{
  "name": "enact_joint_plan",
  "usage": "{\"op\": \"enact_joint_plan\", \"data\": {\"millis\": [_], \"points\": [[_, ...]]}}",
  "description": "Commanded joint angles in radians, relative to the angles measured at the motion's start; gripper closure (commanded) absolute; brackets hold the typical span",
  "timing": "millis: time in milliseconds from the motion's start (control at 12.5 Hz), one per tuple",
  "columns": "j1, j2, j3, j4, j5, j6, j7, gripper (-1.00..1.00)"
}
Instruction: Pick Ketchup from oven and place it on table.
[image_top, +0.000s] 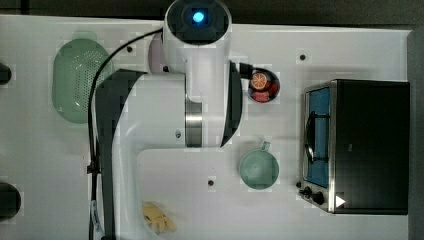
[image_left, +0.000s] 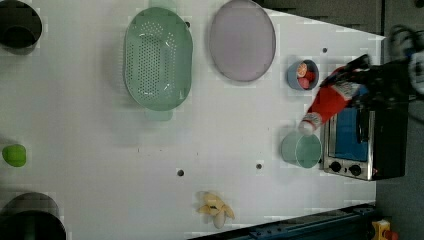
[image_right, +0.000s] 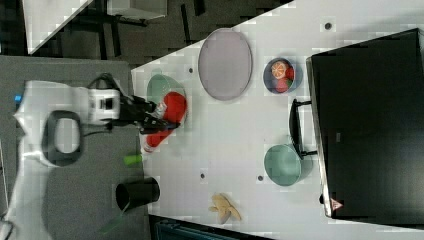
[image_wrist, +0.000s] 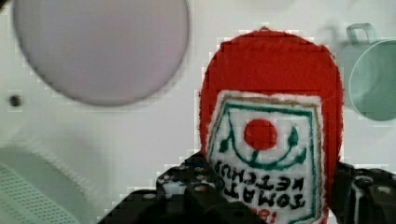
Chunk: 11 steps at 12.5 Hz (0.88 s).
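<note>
My fingers (image_wrist: 196, 186) clamp the Ketchup (image_wrist: 271, 121) across its label, over the table (image_left: 100, 150); it looks light, slightly squashy fabric, best held mid-body.

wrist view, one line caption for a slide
Claw holding the Ketchup above the table, lilac plate off to one side.

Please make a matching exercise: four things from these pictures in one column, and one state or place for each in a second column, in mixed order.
Things:
1. Ketchup
2. oven
3. mug
4. small bowl

States or places:
a. holds red and orange fruit
b. stands empty on the table, in front of the oven door
c. door shut
d. held in the tool, off the table

Pairs: 1-d, 2-c, 3-b, 4-a
</note>
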Motion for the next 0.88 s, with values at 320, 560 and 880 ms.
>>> {"op": "enact_joint_plan", "data": {"millis": [320,560,880], "points": [[-0.069,-0.005,-0.050,-0.281,-0.015,0.312,0.002,-0.27],[-0.070,0.017,-0.050,-0.402,-0.015,0.456,0.002,-0.27],[-0.070,0.079,-0.049,-0.465,-0.015,0.617,0.002,-0.34]]}}
